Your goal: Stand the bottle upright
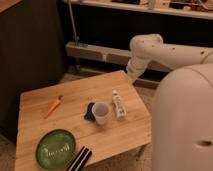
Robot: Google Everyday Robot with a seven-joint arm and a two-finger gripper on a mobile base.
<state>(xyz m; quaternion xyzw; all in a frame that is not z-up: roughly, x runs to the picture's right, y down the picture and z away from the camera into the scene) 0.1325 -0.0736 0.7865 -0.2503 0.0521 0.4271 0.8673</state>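
The bottle [118,105] is small, slim and whitish. It lies on its side on the wooden table [75,95], near the right edge, just right of the white cup [101,112]. Its narrow end points to the far side. My white arm comes in from the right and bends down to the table's far right corner. The gripper [131,74] is at its lower end there, above and behind the bottle, well apart from it.
A blue object [90,111] lies against the cup's left side. An orange carrot [53,106] lies at the left, a green plate [55,148] at the front left, and a dark striped object [80,159] at the front edge. My white body [185,125] fills the right.
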